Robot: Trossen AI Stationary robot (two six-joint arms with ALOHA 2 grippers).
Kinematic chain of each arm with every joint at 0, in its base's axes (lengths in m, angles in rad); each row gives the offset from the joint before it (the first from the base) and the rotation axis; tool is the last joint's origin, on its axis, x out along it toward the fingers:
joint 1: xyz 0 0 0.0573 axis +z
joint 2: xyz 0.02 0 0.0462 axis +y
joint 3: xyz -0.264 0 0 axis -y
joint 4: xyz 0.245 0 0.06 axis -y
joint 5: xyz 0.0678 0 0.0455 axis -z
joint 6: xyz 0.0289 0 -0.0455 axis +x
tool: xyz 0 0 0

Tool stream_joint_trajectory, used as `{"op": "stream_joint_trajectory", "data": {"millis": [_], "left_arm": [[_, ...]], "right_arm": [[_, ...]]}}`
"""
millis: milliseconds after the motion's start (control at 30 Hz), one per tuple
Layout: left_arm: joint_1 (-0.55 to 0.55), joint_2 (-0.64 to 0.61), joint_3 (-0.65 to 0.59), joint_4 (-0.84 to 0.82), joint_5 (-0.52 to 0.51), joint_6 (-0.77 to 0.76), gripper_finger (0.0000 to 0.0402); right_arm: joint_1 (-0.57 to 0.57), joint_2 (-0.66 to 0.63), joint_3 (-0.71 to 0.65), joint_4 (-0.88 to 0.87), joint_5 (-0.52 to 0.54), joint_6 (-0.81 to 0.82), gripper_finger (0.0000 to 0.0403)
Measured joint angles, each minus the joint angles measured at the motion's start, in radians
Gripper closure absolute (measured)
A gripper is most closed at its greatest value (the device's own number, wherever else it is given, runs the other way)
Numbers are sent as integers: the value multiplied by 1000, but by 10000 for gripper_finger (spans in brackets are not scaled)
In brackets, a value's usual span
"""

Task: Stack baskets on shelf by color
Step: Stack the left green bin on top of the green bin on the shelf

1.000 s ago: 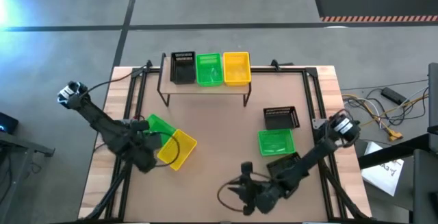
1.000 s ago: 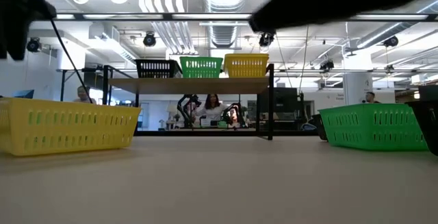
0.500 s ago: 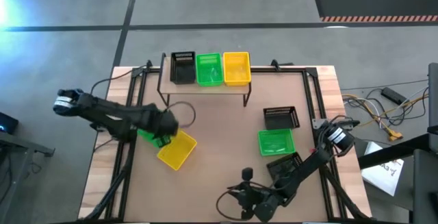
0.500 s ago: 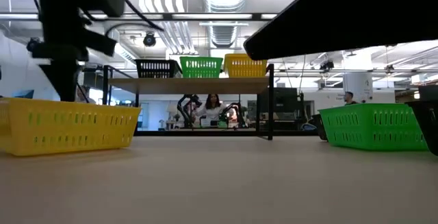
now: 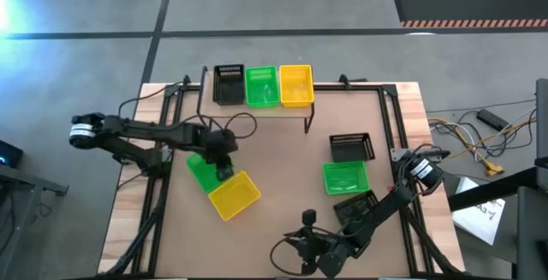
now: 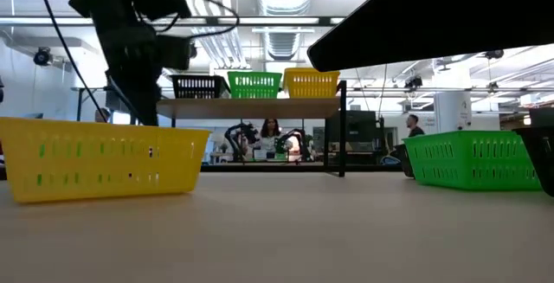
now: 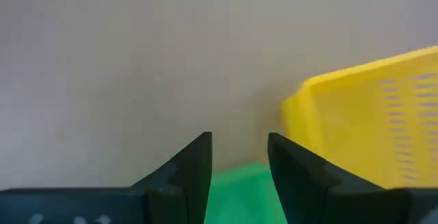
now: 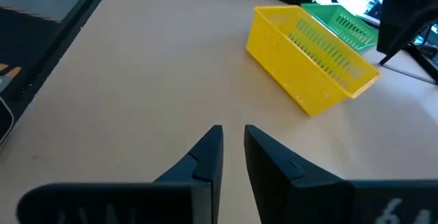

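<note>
From above, your left gripper [image 5: 224, 162] sat over the green basket [image 5: 202, 170] touching the yellow basket [image 5: 234, 195] mid-table, while the shelf [image 5: 257, 110] carried one black, one green and one yellow basket. At table height, that yellow basket [image 6: 99, 169] sat near left. Your left wrist showed fingers [image 7: 194, 169] parted, gripping nothing; your right gripper [image 8: 233, 152], near the front edge, was narrowly apart and empty

The shelf [image 5: 257, 111] carries three baskets; the table [image 5: 282, 186] carries five more.
</note>
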Motion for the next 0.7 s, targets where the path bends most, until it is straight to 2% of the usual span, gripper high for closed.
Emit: {"op": "stream_joint_trajectory", "data": {"millis": [200,367,600,700], "left_arm": [[-88,-12,55,-23,17,26,276],[-235,-33,80,-140,18,15,277],[-413,-39,75,-386,-28,-178,277],[-453,-39,66,-426,-55,-239,277]], "right_arm": [[0,-1,0,0,0,3,349],[0,-2,0,0,-1,22,349],[0,-2,-3,0,-1,23,349],[0,-2,-3,0,-1,23,349]]}}
